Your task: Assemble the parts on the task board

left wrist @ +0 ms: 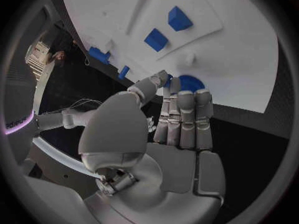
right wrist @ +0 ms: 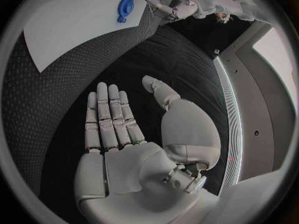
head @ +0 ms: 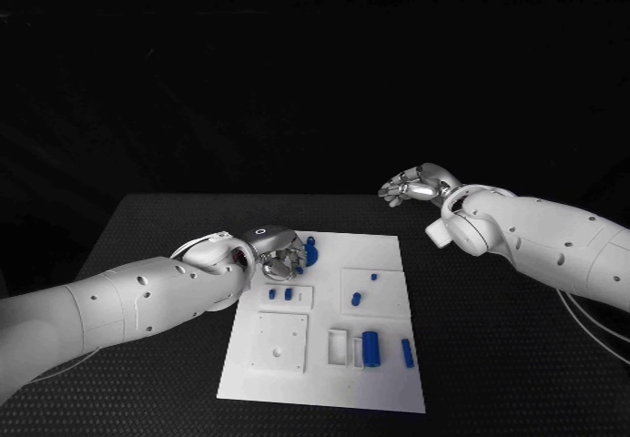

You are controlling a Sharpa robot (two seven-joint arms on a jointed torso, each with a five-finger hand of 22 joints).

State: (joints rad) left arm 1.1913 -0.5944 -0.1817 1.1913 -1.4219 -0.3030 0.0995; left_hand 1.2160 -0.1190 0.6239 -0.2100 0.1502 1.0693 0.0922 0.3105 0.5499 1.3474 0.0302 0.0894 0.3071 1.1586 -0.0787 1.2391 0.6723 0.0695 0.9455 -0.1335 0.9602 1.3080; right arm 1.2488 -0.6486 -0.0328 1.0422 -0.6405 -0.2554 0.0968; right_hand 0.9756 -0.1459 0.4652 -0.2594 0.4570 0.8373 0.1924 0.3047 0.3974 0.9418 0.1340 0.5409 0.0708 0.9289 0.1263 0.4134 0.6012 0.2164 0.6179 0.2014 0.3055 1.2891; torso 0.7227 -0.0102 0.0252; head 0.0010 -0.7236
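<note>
I see the left hand (head: 279,258) pinching a blue gear (left wrist: 189,82), lying flat at the board (head: 381,246) edge; right hand (head: 418,186) spread, raised.

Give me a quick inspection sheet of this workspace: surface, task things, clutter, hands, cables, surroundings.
Surface: black table, textured.
Job's things: white task board mid-table; small blue parts on it; round blue part by its far edge.
Clutter: nothing seen.
Hands: left hand over the board's far left corner, fingertips near the round part, grip unclear; right hand raised off the board, holding nothing.
Cables: thin cables by the right arm.
Surroundings: dark.
</note>
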